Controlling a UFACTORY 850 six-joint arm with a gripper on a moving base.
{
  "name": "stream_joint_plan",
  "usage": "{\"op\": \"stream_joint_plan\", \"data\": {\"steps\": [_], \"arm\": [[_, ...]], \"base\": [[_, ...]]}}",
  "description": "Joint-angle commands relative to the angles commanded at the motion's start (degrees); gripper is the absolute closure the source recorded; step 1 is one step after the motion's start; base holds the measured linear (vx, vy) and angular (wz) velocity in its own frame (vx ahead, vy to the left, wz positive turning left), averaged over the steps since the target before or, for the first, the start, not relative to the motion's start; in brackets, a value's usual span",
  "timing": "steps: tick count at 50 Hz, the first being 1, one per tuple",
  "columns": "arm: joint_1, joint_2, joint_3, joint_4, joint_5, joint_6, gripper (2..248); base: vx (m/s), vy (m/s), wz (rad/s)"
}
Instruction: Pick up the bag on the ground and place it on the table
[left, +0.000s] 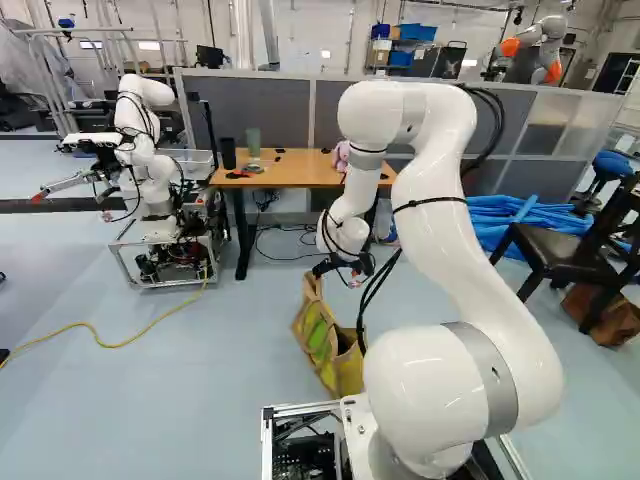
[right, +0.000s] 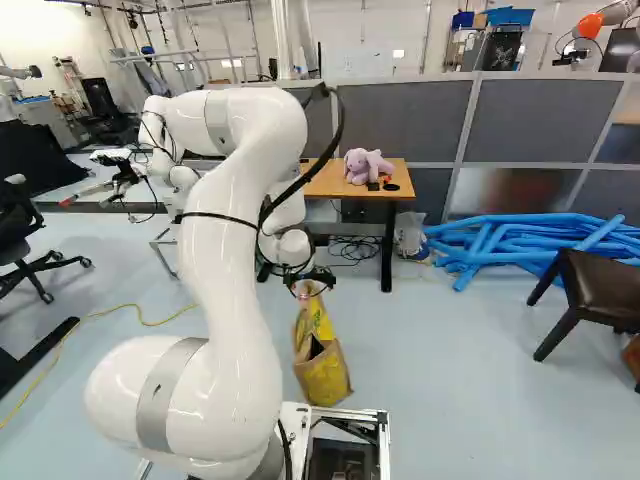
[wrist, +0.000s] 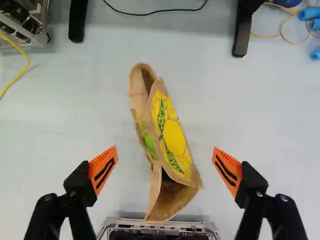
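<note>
The pincer (wrist: 165, 149) gapes wide and empty over the bag (wrist: 175, 137); likely the approach, calling next for lowering and closing on it.

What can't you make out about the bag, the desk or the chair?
- Inside the bag: too dark to tell, wrist view.
- Small black item on the desk's left side: too small to name, left base view.
- Rest of the chair: cut off by the right edge, both base views.
</note>
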Motion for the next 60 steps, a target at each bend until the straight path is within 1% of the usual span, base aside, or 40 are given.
{"op": "stream_joint_plan", "data": {"steps": [48, 53, 60], "arm": [[0.0, -10.53, -7.3, -6.58, 0.0, 0.0, 3], [0.0, -11.61, -8.09, -7.27, 0.0, -1.39, 3], [0.0, -13.12, -9.21, -8.25, 0.0, -5.0, 3]], "base": [[0.0, 0.0, 0.0], [0.0, 0.0, 0.0], [0.0, 0.0, 0.0]]}}
